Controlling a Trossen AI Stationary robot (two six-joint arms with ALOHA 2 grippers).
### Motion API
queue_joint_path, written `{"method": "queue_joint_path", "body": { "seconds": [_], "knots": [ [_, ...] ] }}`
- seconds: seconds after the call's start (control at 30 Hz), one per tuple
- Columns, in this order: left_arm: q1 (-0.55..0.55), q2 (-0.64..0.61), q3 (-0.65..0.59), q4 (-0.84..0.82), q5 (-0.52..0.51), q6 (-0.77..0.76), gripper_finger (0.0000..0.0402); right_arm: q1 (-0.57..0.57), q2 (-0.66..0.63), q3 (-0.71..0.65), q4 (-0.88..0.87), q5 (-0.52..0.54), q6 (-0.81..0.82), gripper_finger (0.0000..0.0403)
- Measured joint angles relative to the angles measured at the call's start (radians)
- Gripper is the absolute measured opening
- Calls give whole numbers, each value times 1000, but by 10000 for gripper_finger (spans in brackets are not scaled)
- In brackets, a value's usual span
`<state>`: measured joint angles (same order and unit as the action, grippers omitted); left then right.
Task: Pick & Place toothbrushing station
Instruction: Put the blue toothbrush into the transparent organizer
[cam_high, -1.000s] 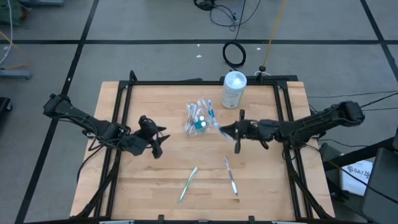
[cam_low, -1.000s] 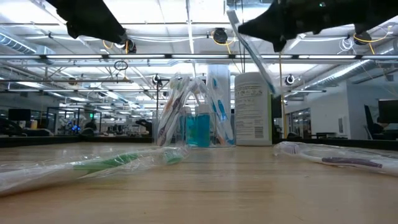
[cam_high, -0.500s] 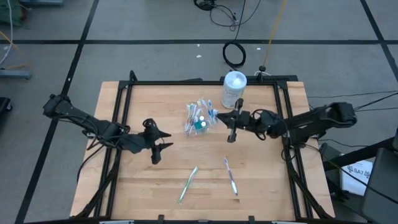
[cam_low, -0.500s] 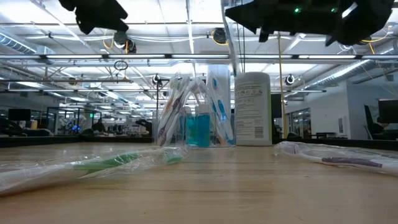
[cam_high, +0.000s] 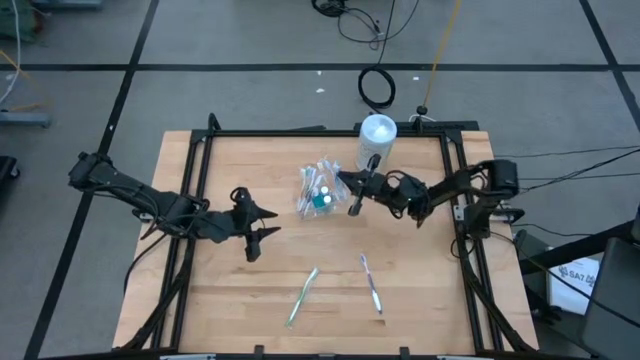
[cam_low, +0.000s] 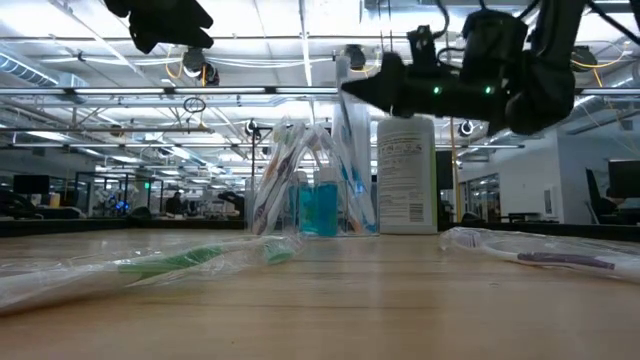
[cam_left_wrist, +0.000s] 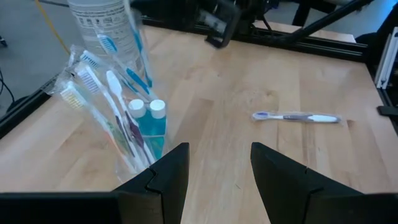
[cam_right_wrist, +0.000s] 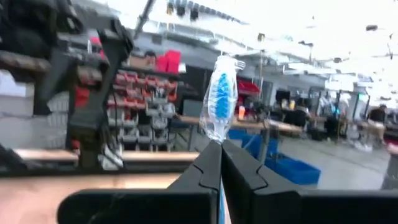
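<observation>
The wooden table (cam_high: 240, 290) sits in a black frame on a grey floor. At its middle a clear holder (cam_high: 318, 192) already has several wrapped brushes and two blue bottles, with a white canister (cam_high: 375, 143) behind it. The right gripper (cam_high: 352, 193), fingers pressed together on a blue wrapped brush (cam_right_wrist: 219, 99), hangs just beside the holder. The left gripper (cam_high: 256, 228) hovers with fingers spread, holding nothing. A green brush (cam_high: 302, 296) and a purple brush (cam_high: 371, 284) lie near the front, unplaced; the packed holder leaves little room.
</observation>
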<state>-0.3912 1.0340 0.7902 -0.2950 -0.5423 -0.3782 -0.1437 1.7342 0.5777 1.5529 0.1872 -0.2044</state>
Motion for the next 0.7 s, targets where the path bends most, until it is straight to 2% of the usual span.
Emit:
{"method": "queue_joint_path", "body": {
  "seconds": [0.23, 0.47, 0.63, 0.7],
  "knots": [
    [0, 0, 0, -1, 0, 0, 179, -30, 89, 0, 9, 3, 59, 0],
    [0, 0, 0, -1, -3, 1, 179, -32, 99, 0, -66, 7, 65, 0],
    [0, 0, 0, -1, -8, 1, 179, -24, 99, 0, -107, 119, 91, 0],
    [0, 0, 0, -1, -8, 3, 179, -21, 99, 0, -131, 132, 91, 0]
  ]
}}
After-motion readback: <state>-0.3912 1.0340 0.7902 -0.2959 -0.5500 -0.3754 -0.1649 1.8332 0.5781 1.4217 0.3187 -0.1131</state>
